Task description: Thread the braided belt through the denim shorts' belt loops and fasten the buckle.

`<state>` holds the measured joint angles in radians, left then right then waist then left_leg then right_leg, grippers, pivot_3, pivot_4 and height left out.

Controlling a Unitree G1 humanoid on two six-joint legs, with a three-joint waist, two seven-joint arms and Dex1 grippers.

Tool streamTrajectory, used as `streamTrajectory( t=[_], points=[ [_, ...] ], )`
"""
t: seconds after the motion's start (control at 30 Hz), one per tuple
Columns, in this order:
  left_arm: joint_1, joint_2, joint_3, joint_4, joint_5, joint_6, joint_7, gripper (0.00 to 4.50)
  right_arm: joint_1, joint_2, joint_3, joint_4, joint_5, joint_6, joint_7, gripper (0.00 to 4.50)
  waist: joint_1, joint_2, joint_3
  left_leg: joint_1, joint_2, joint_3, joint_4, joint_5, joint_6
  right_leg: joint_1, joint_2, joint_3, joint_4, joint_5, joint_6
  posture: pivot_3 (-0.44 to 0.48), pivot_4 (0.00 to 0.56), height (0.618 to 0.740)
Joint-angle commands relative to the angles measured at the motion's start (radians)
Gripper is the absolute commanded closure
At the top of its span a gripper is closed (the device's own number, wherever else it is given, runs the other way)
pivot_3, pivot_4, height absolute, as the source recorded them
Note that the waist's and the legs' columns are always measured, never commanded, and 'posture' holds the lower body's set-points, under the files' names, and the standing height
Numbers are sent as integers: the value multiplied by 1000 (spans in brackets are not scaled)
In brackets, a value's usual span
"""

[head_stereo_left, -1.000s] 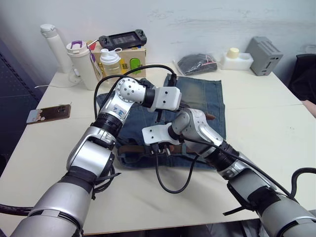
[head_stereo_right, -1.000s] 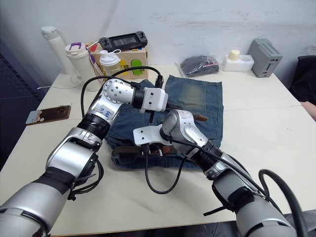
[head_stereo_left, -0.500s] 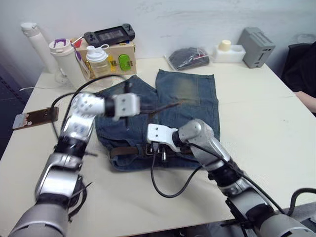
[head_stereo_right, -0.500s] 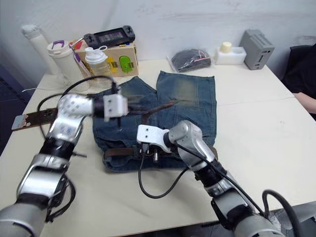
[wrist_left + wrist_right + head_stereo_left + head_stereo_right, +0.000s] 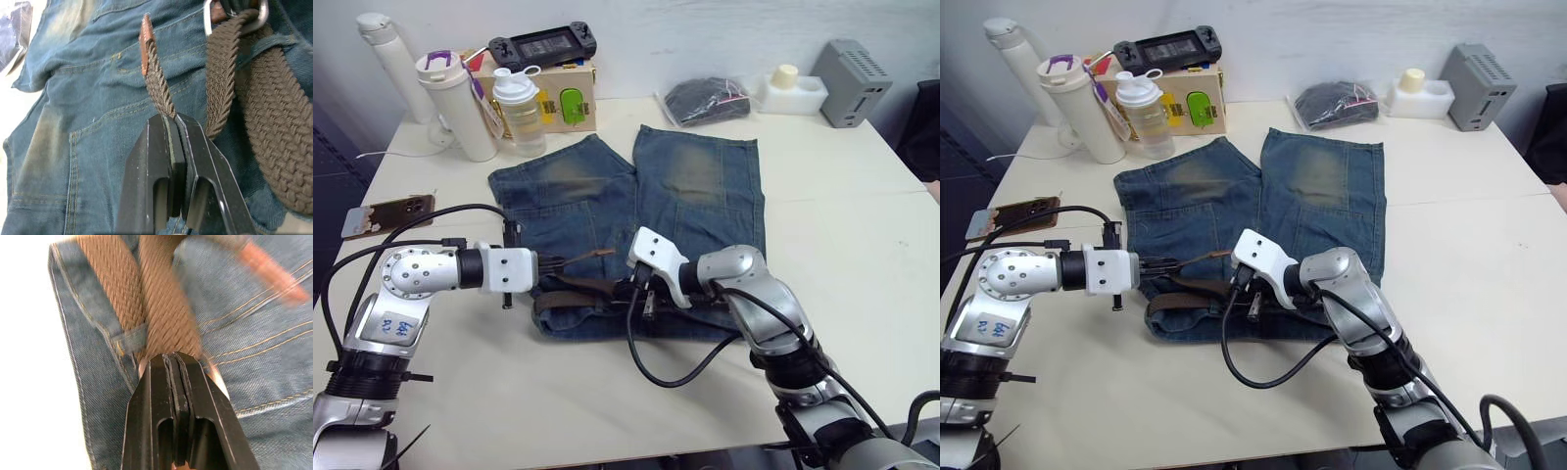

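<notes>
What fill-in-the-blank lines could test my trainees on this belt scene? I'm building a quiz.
1. The left end effector is shut on the belt's ____ end.
2. The belt runs through the silver ____.
3. The shorts lie flat on the ____.

Missing words: tip; buckle; table

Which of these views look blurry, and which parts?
Right wrist view: the braided belt and its reddish tip are smeared, while the fingers look sharp. Left wrist view: belt weave and buckle are crisp. Both eye views: sharp, evenly lit.
</notes>
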<state>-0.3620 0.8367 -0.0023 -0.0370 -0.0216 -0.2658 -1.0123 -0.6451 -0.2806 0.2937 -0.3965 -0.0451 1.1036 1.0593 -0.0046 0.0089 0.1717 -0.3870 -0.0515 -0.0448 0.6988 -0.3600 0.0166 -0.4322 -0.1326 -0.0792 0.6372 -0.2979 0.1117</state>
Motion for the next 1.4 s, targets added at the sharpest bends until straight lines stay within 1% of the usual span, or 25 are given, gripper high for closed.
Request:
streamTrajectory(
  t=[0.03, 0.13, 0.23, 0.27, 0.33, 0.37, 0.47, 0.53, 0.73, 0.83, 0.93, 1.13, 1.23, 1.4],
  points=[
    [18, 17, 16, -57, -12, -11, 10, 4500, 15, -12, -50, -90, 55, 19, -69, 4441, 1, 0, 0, 0, 0, 0, 0, 0, 0, 0, 0, 0, 0, 0, 0, 0, 150, 682],
    [18, 12, 16, -74, -25, -1, 11, 4500, 41, -46, -65, -135, 89, 17, -110, 3552, 3, -2, 1, 0, 0, 0, 0, 0, 0, 0, 0, 0, 0, 0, 0, 0, 150, 682],
    [14, 10, 10, -87, -30, -2, 9, 4500, 97, -101, -57, -213, 97, -44, -154, 2096, 4, -3, 2, 0, 0, 0, 0, 0, 1, 1, 0, -1, 0, 0, 0, 0, 150, 682],
    [12, 10, 9, -89, -31, -4, 9, 4500, 119, -131, -44, -238, 91, -78, -163, 1691, 4, -3, 2, 0, 0, 0, 0, 0, 1, 1, 0, -1, 0, 0, 0, 0, 150, 682],
    [4, 10, 6, -86, -35, -6, 4, 4500, 176, -208, 4, -277, 48, -186, -187, 641, 5, -3, 2, 0, -1, 0, 0, 0, 1, 1, 0, 0, 0, 0, 1, 0, 150, 682],
    [-3, 11, 4, -83, -35, -8, 2, 4500, 208, -238, 34, -286, 15, -252, -212, 242, 5, -4, 3, 0, -1, 0, 0, 0, 1, 1, 0, -1, 0, 0, 1, 0, 150, 682],
    [-21, 10, -1, -77, -40, -4, -3, 4500, 281, -294, 121, -278, -82, -409, -294, 242, 4, -5, 4, 0, -1, 0, 0, 1, 1, 1, 0, -1, 0, 0, 1, 0, 150, 682],
    [-35, 7, -5, -70, -43, 0, -8, 4500, 311, -303, 153, -262, -134, -471, -345, 242, 2, -6, 4, 0, -1, 1, 0, 1, 1, 1, 0, 0, 0, 0, 1, 0, 150, 682],
    [-73, 2, -18, -35, -44, -4, -16, 4500, 355, -292, 211, -219, -244, -552, -433, 242, 6, -7, 5, 1, -1, 1, 2, 5, 0, 1, 1, 0, 0, 0, 1, 0, 150, 682],
    [-87, -1, -21, -13, -43, -12, -19, 4500, 364, -268, 206, -196, -303, -547, -492, 242, 6, -8, 5, 1, -2, 1, 1, 5, 1, 1, 1, 0, 1, 0, 1, 0, 150, 682],
    [-94, -2, -24, 4, -43, -20, -21, 4500, 381, -287, 229, -185, -348, -558, -477, 242, 6, -8, 5, 1, -4, 1, 2, 5, 2, 1, 1, 0, 5, 1, 1, 0, 150, 682],
    [-100, 0, -24, 28, -41, -41, -23, 4500, 442, -321, 184, -262, -368, -548, -445, 242, 11, -8, 5, 1, -5, 0, 2, 6, 3, 2, 1, 0, 5, 1, 2, 0, 150, 682],
    [-99, 0, -24, 30, -44, -45, -22, 4500, 441, -318, 179, -250, -391, -544, -452, 242, 11, -8, 5, 1, -5, 0, 2, 6, 3, 2, 1, 0, 5, 1, 2, 0, 150, 682],
    [-94, -2, -24, 23, -44, -47, -18, 4500, 416, -274, 201, -211, -417, -515, -456, 242, 10, -8, 5, 1, -5, 0, 2, 6, 3, 2, 1, 1, 6, 1, 2, 0, 150, 682]
  ],
)
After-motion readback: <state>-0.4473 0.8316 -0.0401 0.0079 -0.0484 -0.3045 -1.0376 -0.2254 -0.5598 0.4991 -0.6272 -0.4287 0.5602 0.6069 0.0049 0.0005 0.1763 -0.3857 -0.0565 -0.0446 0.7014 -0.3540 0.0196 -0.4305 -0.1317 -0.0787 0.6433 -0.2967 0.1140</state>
